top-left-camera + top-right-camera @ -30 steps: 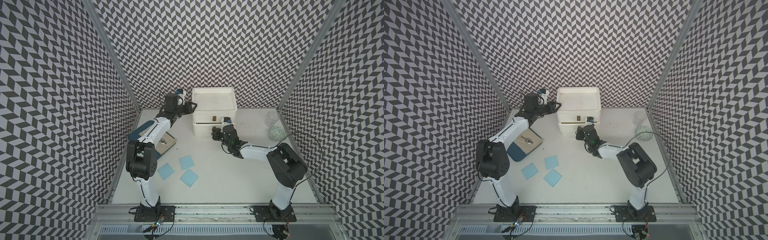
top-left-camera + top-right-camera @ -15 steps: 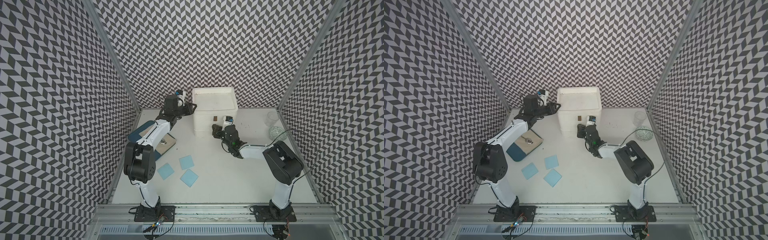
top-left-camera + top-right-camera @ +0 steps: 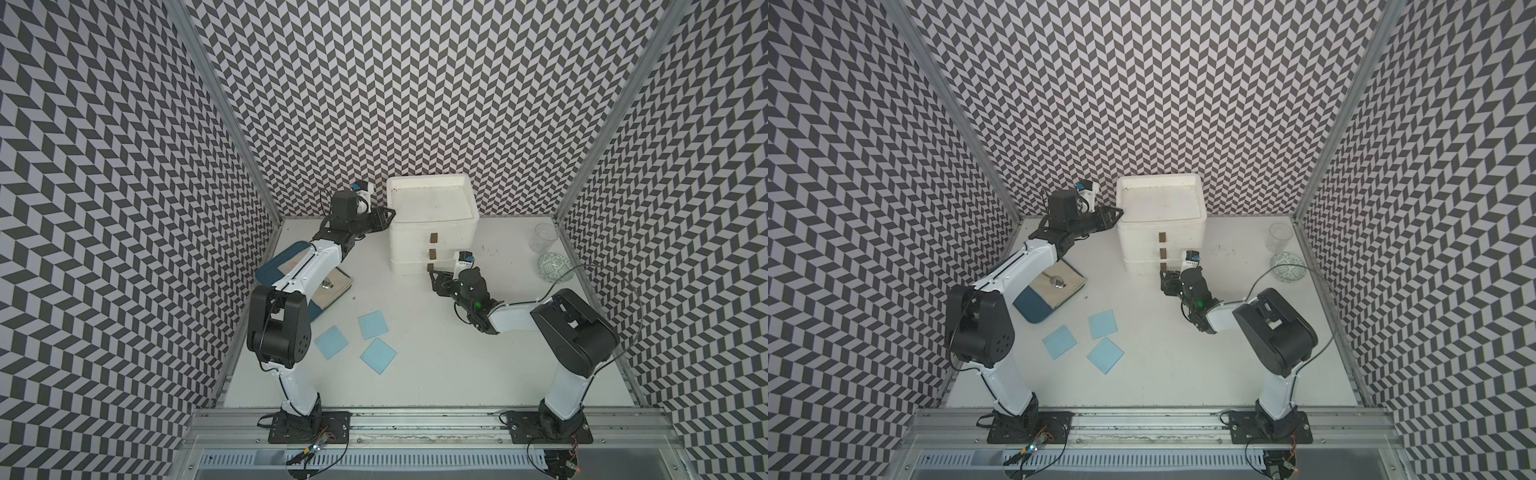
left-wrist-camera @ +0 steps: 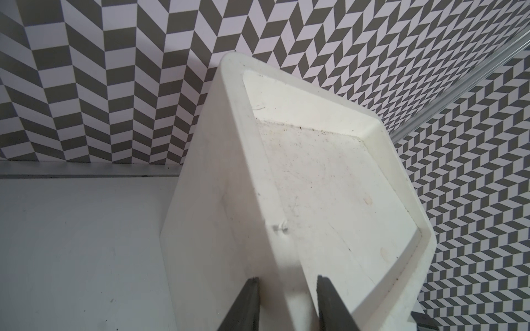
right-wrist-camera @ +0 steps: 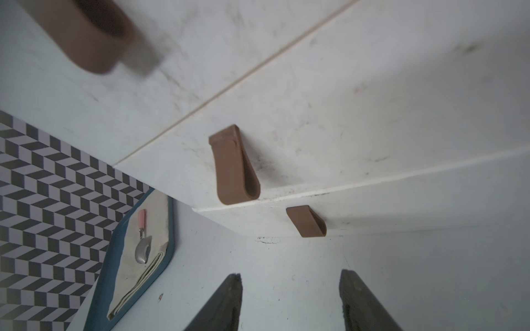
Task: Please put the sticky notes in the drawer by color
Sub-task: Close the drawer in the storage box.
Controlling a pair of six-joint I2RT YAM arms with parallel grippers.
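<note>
At the far middle of the white tabletop (image 3: 457,374), the white plastic three-drawer box (image 3: 432,216) stands close to the back wall. Wide bare surface lies on its near and right sides. A clear glass tumbler (image 3: 544,237) and a green-patterned bowl (image 3: 555,268) sit by the far right edge, and a dark blue tray (image 3: 270,266) sits by the left wall. Three pale blue square sticky notes (image 3: 372,324) lie flat near-left of centre, apart from one another and well apart from the box.

Change noted: a second ago the middle drawer stood pulled out toward the near side with the right claw at its handle. Now that drawer is pushed in. The right claw (image 3: 434,276) has let go and sits just on the near side of the lowest brown handle (image 5: 307,225), jaws spread, nothing between them. The notes have not moved.

Pose: the right arm lies low, forearm reaching far-left. The left arm stretches far over the tray, wrist turned right. The left claw (image 4: 288,282) straddles the box's top left rim, one finger outside the wall and one inside. Whether it pinches the rim cannot be told.
</note>
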